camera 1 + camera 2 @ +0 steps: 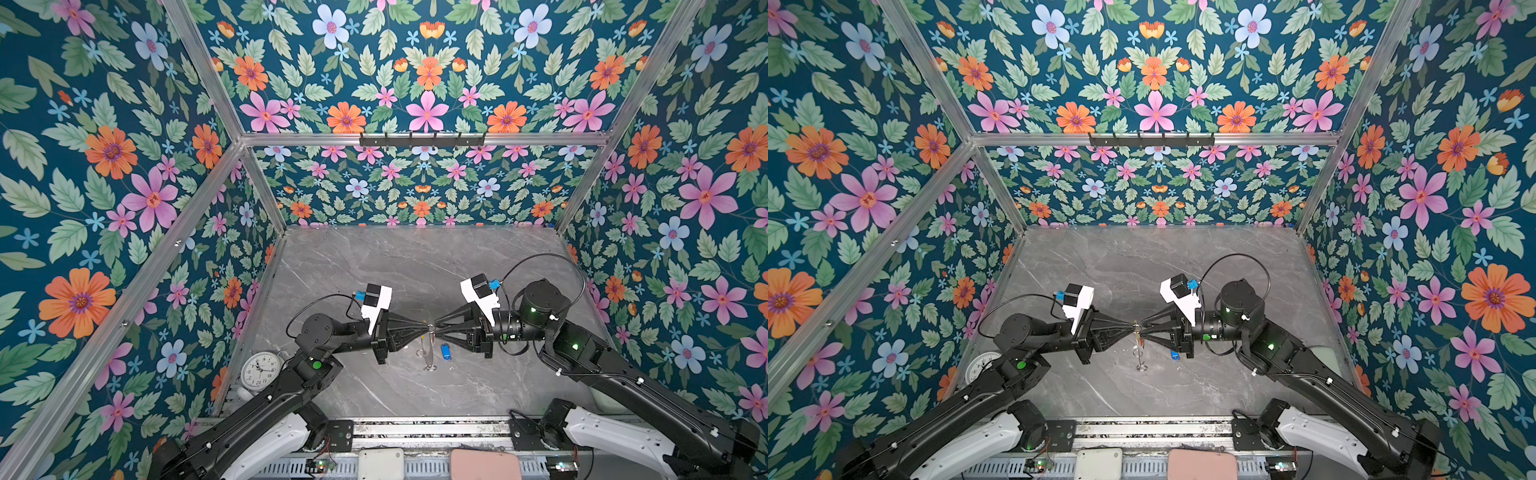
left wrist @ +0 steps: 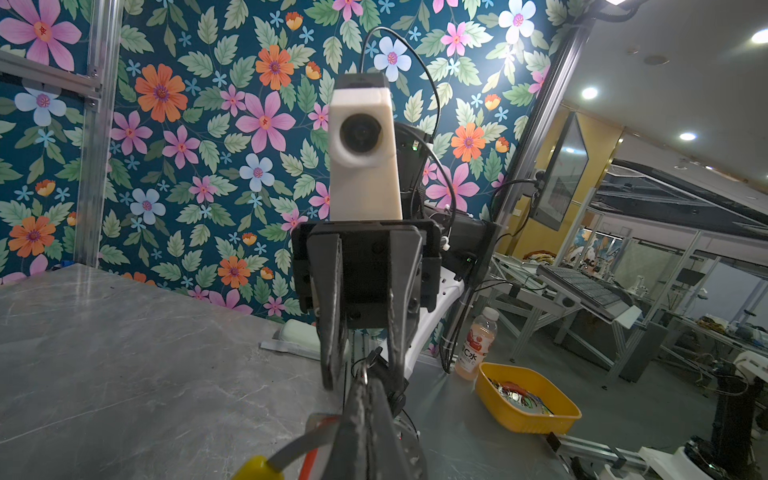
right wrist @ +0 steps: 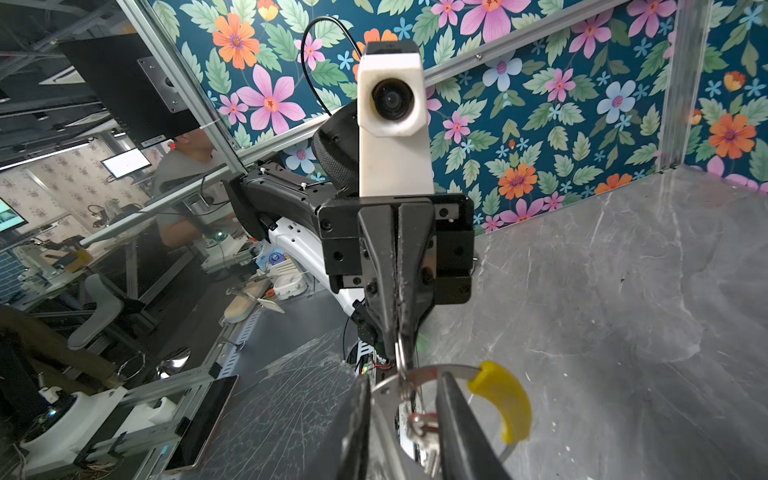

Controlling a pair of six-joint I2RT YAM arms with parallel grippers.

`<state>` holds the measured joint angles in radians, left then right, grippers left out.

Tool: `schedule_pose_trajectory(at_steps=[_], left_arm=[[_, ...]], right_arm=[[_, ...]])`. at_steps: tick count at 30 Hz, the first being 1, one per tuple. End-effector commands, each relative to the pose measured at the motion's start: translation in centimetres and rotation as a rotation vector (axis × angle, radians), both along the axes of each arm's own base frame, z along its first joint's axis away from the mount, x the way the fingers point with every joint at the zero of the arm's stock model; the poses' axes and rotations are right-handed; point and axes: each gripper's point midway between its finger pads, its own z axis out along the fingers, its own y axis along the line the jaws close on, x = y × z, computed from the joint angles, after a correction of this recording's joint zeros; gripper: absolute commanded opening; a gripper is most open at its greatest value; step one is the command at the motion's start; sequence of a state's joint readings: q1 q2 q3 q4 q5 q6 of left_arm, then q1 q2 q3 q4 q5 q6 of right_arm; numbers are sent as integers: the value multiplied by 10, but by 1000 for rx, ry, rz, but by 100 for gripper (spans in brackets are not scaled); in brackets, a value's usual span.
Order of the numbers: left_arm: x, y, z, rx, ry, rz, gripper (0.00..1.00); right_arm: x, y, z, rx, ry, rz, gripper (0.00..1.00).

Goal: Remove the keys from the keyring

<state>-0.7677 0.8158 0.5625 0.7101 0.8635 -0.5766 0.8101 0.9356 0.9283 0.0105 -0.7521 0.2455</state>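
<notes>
Walls: dark teal wallpaper with pink, orange and pale blue flowers and green leaves, on three sides in both top views.
Frame: aluminium bars cross the upper middle and run down the corners.
Hook rail: black strip on the crossbar, centre of the frame.
Tabletop: grey marble-look slab, lower middle.
Clock: white alarm clock, lower left, at the slab's edge.
Room beyond, from the left wrist view: round ceiling lights, metal-framed benches, a yellow tub near a drink bottle.
</notes>
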Motion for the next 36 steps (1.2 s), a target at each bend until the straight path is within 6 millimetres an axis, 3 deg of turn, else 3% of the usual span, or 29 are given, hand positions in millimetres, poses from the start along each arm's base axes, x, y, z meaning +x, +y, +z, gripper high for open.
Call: schedule_pose_trajectory(at_steps=[1, 6, 12, 18, 29, 36], left_arm=[[-4, 2, 10, -35, -31, -12, 0], [-4, 2, 10, -37, -31, -11, 0], [-4, 2, 12, -41, -31, -12, 0], [-4, 2, 12, -41, -26, -19, 0], [-1, 0, 6, -11, 15, -15, 0], [2, 0, -4, 78, 47, 20, 27]], right_arm=[[-6, 1, 9, 33, -7, 43, 26], [-5, 2, 7, 23, -5, 40, 15], [-3, 4, 1, 2, 9, 39, 13], [-1, 4, 0, -1, 8, 30, 1], [-1, 3, -8, -52, 27, 20, 0], [1, -6, -15, -132, 22, -20, 0]])
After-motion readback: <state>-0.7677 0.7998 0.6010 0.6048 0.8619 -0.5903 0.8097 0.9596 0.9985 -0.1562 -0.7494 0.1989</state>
